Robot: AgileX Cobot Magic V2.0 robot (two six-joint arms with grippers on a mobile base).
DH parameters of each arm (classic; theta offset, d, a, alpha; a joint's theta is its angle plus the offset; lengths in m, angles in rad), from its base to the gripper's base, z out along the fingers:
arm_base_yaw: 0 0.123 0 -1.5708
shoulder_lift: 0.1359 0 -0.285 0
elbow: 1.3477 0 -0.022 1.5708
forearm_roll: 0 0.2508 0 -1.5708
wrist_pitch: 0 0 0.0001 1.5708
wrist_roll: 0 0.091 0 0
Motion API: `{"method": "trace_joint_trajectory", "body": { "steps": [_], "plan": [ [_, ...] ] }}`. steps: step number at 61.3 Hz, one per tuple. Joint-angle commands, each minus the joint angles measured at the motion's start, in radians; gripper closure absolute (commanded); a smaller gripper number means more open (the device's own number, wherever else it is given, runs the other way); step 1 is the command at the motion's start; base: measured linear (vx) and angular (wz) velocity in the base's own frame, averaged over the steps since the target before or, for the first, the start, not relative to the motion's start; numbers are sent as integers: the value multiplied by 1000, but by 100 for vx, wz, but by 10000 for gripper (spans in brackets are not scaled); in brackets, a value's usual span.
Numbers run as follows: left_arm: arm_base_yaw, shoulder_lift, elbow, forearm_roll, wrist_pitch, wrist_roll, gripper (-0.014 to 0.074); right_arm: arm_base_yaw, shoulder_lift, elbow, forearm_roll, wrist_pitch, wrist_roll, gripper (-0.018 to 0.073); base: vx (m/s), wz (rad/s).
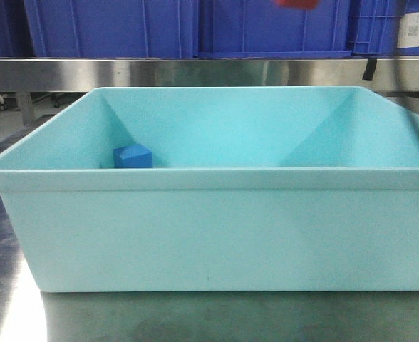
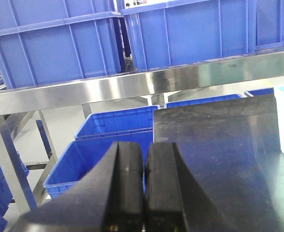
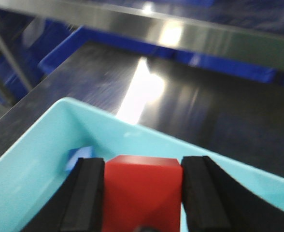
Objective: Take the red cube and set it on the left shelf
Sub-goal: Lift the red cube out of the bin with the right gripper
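My right hand (image 3: 143, 173) is clamped on the red cube (image 3: 141, 193); both black fingers (image 3: 86, 193) press flat against its sides and it fills the gap between them. The cube hangs in the air over the teal bin (image 3: 33, 166), clear of its floor. My left hand (image 2: 144, 151) is closed on nothing, its two pads touching, and it hangs above the left edge of the desk (image 2: 219, 145).

Below the held cube, the small blue cube (image 3: 77, 157) lies on the bin floor, close against a wall. In the front view it sits in the bin's left part, behind the front wall (image 1: 209, 235), and the bin stands on the shiny steel desk. A blurred strip of red at that view's top edge (image 1: 297, 3) is probably my cube, cut off by the frame.

Beyond the desk runs the steel front rail (image 1: 195, 73) of the left shelf (image 2: 108, 89). Large blue crates (image 1: 110, 28) stand on it behind the rail, and more blue crates (image 2: 110, 128) sit lower, under the rail.
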Motion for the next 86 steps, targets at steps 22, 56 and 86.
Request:
{"method": "trace_joint_trajectory", "body": {
  "steps": [22, 56, 86],
  "plan": [
    [-5, 7, 22, -5, -91, 1, 491, -225, -453, 250, -15, -71, -5, 492, 0, 0],
    [-5, 7, 22, -5, -91, 1, 491, -282, -609, 340, -15, 9, -5, 492, 0, 0],
    [-5, 7, 22, -5, -91, 1, 491, -282, -609, 340, -15, 12, -5, 492, 0, 0]
  ]
}}
